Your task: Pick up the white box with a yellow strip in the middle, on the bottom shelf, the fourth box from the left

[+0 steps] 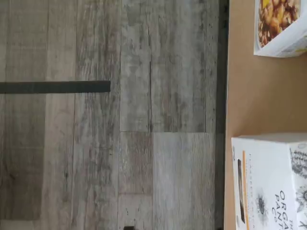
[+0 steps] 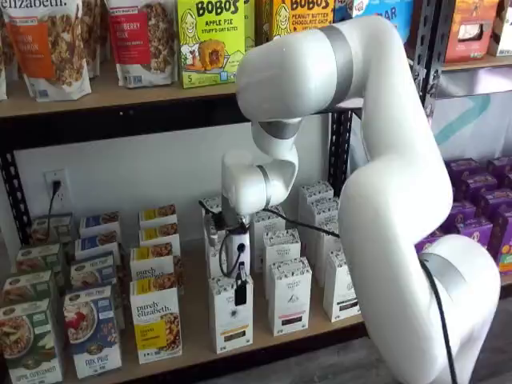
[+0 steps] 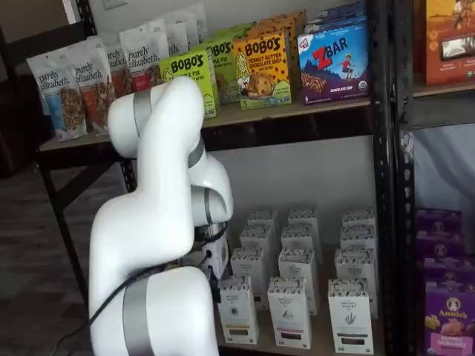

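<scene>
So the white box (image 2: 232,318) with the yellow strip sits at the near edge of the bottom shelf (image 2: 192,344), front of its row, just right of the purely elizabeth box (image 2: 157,325) and left of a same-shaped white carton (image 2: 289,295) with a dark strip. In the wrist view the same box (image 1: 271,184) shows its strip and dark print right at the shelf's edge, with the grey plank floor (image 1: 110,120) beyond and a granola box (image 1: 280,26) further along the board.

The pincer (image 2: 241,290) hangs just above and in front of that box, white body up, black fingers pointing down past the shelf's edge. I only see the fingers as one dark shape, so I honestly can't tell if they're spread or pressed together. Nothing looks held. In a shelf view the arm (image 3: 159,222) mostly hides the pincer, and the box (image 3: 238,310) stands at the near left of the white cartons.
</scene>
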You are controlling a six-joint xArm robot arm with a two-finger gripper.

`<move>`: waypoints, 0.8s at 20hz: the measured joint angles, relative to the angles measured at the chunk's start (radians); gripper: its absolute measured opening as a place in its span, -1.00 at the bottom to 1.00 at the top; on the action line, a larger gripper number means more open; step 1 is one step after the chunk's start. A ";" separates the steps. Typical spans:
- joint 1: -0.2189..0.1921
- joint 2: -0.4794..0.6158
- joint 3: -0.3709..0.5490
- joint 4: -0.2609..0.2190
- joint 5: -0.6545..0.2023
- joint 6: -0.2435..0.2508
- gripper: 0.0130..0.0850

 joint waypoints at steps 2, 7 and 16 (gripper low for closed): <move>0.001 0.007 -0.016 0.007 0.018 -0.005 1.00; 0.007 0.030 -0.039 0.010 0.000 -0.002 1.00; -0.003 0.090 -0.081 -0.005 -0.076 0.000 1.00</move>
